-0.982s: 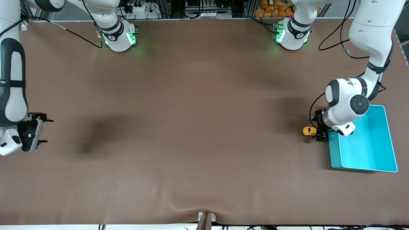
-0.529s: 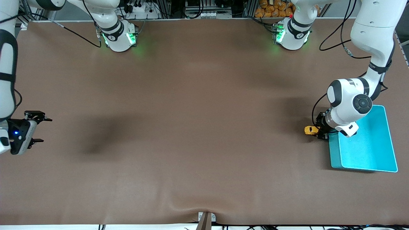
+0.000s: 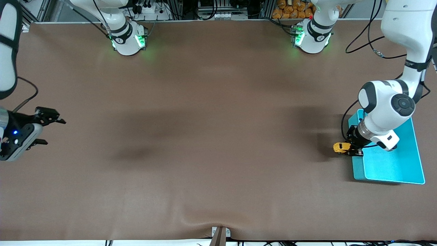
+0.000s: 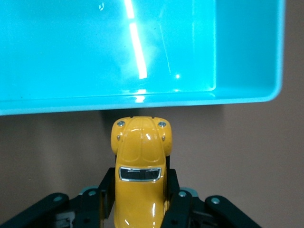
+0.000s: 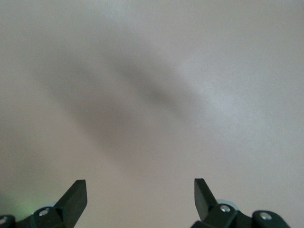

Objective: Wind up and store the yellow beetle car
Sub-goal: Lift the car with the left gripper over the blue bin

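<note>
Now, step in hand: we judge the grasp is made, and the winding or the move to storage comes next.
Left gripper [image 3: 349,149]: we see it clenched on the yellow beetle car [image 3: 341,147], its fingers [image 4: 176,205] pressed to the car's 2 flanks, just beside the turquoise bin [image 3: 389,167].
Car's place: held well up over the brown table [image 3: 205,119], at the edge of the bin toward the right arm's end; its wheels are clear of the table.
Right gripper [image 3: 47,130]: we see it released, jaws spread wide, holding nothing; that arm moves over its own end of the table.
Next move: we think the car needs dragging backward on its wheels to wind it, or lifting over the bin's rim.
Count: 1 car, 1 bin, 2 arms, 2 grippers.
</note>
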Available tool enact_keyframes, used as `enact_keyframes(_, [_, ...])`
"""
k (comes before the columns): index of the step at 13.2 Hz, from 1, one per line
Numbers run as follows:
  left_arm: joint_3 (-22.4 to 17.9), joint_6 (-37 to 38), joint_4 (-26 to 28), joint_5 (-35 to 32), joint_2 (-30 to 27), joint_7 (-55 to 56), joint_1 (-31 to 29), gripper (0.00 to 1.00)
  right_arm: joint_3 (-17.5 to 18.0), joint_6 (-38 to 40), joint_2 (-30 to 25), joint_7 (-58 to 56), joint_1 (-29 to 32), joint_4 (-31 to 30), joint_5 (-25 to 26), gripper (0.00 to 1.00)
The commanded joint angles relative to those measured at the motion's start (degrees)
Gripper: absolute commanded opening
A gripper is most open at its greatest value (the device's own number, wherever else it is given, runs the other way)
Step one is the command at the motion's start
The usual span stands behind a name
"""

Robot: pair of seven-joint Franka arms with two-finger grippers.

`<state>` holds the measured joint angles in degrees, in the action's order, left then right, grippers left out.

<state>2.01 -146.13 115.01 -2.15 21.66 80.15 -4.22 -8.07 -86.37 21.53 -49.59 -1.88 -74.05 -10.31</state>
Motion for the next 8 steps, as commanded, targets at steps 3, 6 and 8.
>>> enact_keyframes(3, [-0.2, 10.6, -7.5, -1.5, -1.6, -6.7, -0.4, 0.0, -0.5, 4.4, -7.1, 18.9, -4.3, -1.2, 4.2, 1.0])
enact_keyframes(6, [-1.0, 13.5, -9.7, -1.5, -1.9, -13.2, -0.5, 0.0, -0.5, 10.3, -12.7, 29.6, -6.9, -2.0, 12.2, 1.0])
enact_keyframes(8, [-2.0, 13.6, -9.7, -1.5, -2.6, -18.0, -1.3, 0.0, -1.1, 12.5, -15.0, 29.7, -5.3, -2.8, 12.4, 1.0])
